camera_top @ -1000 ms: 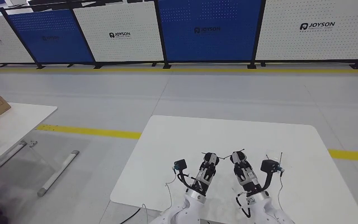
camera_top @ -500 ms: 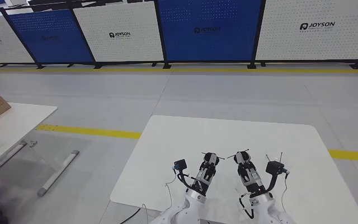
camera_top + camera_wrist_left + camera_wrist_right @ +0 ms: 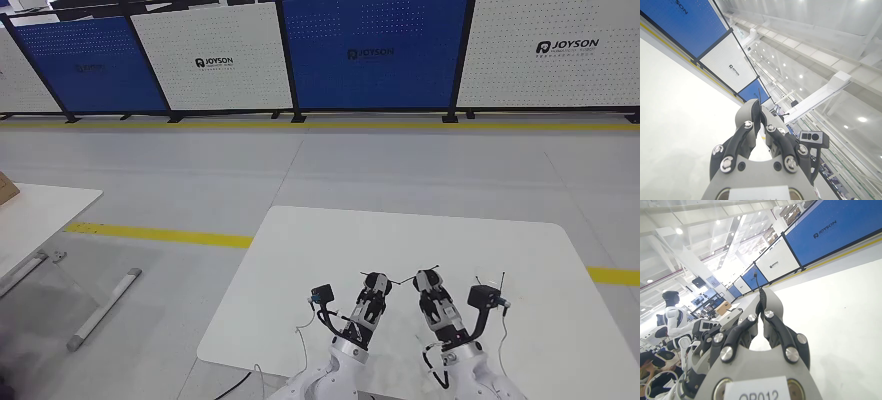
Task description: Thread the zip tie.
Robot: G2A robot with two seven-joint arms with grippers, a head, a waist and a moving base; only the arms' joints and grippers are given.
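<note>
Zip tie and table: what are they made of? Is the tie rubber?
The zip tie looks like black plastic rather than rubber. It is a thin, smooth strip that holds a slight curve in the air, with a small blocky head at its end. The table has a smooth, white, matte top. It may be laminate or painted board, but the look does not settle which.

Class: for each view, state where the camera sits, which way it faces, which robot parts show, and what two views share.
Top view: above the arms, looking down and forward over the white table to the panel fence; both arms show.
Left wrist view: behind the left jaws, aimed along them, up toward the ceiling; they clamp the zip tie.
Right wrist view: behind the right jaws, aimed likewise; the other arm shows.
Shared: both wrist views show zip tie, table, fence.
</note>
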